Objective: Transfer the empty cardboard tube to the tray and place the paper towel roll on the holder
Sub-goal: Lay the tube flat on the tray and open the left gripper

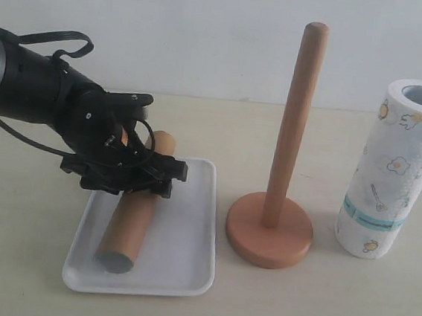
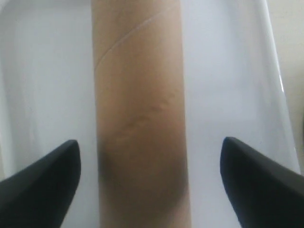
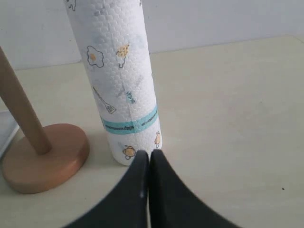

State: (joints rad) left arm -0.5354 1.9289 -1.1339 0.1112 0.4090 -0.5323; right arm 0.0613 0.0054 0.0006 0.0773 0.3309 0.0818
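Note:
The brown cardboard tube [image 1: 135,210] [image 2: 140,109] lies lengthwise in the white tray [image 1: 187,253] [image 2: 228,95]. My left gripper [image 1: 124,170] [image 2: 149,156] hovers over the tube's middle, open, with a gap between each finger and the tube. The wooden holder [image 1: 286,150] [image 3: 33,147] stands upright right of the tray, its dowel bare. The paper towel roll [image 1: 395,172] [image 3: 118,71] stands on end at the far right of the table. My right gripper [image 3: 150,154] is shut and empty, above the table, well short of the roll; it does not show in the exterior view.
A pale wooden tabletop [image 1: 294,300] carries everything, and a plain white wall [image 1: 208,31] rises behind it. The black left arm [image 1: 31,88] reaches in from the left edge.

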